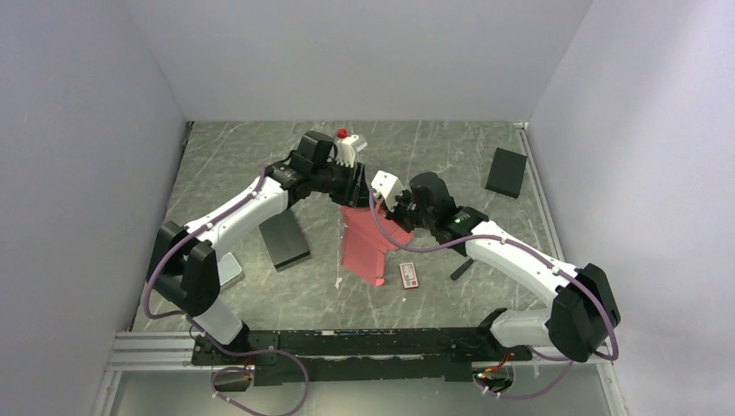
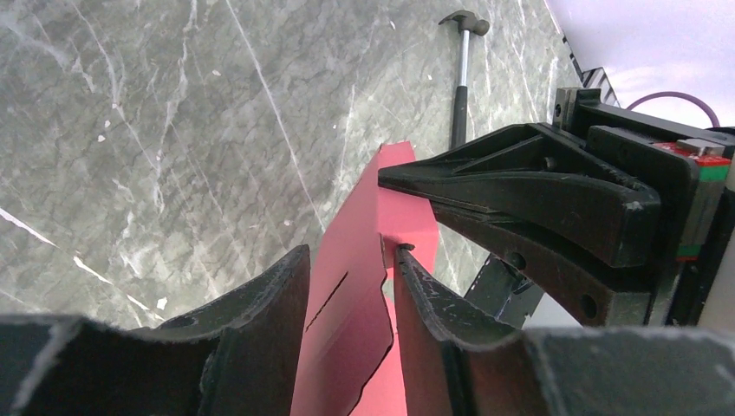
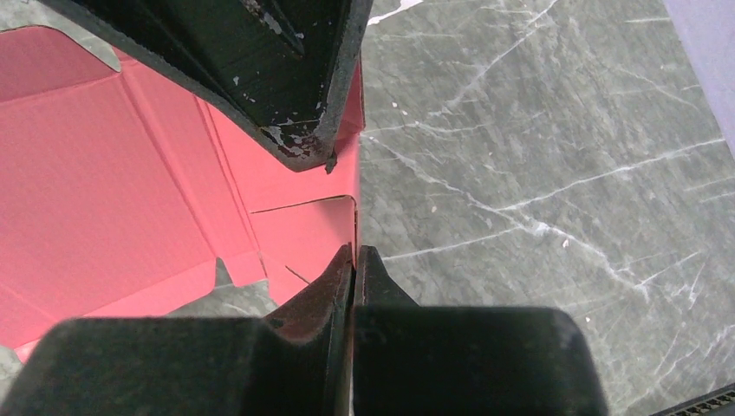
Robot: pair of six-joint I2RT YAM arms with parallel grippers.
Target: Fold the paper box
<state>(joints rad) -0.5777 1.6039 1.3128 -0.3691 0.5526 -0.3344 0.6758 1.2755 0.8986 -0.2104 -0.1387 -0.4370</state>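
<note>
Pink-red paper box [image 1: 367, 247], a creased sheet, lies mid-frame, its long axis running down the frame. At its upper end we see the right pincer [image 3: 355, 260] clamped on its edge. The left pincer [image 2: 351, 256] straddles it narrowly, and we cannot tell whether it grips.

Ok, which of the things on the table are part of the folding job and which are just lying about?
Job: paper box; right gripper, shut on its edge; left gripper, fingers either side of the sheet.
Lying about: black box by the left arm; black box far right; small printed packet; hammer.
</note>
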